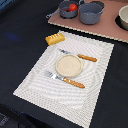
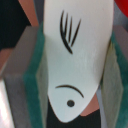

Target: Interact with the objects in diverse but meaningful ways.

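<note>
In the wrist view the flat white fish [image 2: 75,55] sits directly between the fingers [image 2: 35,75], whose green pads press on its two edges: the fingers are closed on the fish and hold it. Its long axis runs level, across the way the fingers point, the head with eye and mouth line toward the lower part of that frame and the dark gill strokes toward the upper part. So any placing move would, I judge, turn on lowering it flat, broad side down.

A sliver of red at the upper right corner of the wrist view may be the red tomato [image 1: 72,7], though it is too cut off to be sure. In the exterior view, the tomato lies in a blue-grey pot [image 1: 68,9] at the top centre, and the bread loaf [image 1: 55,38] lies at the upper left corner of the striped placemat [image 1: 35,85].

Neither the arm nor the fish appears in the exterior view, so where the fish hangs over the worktop [image 1: 20,30] cannot be told.
</note>
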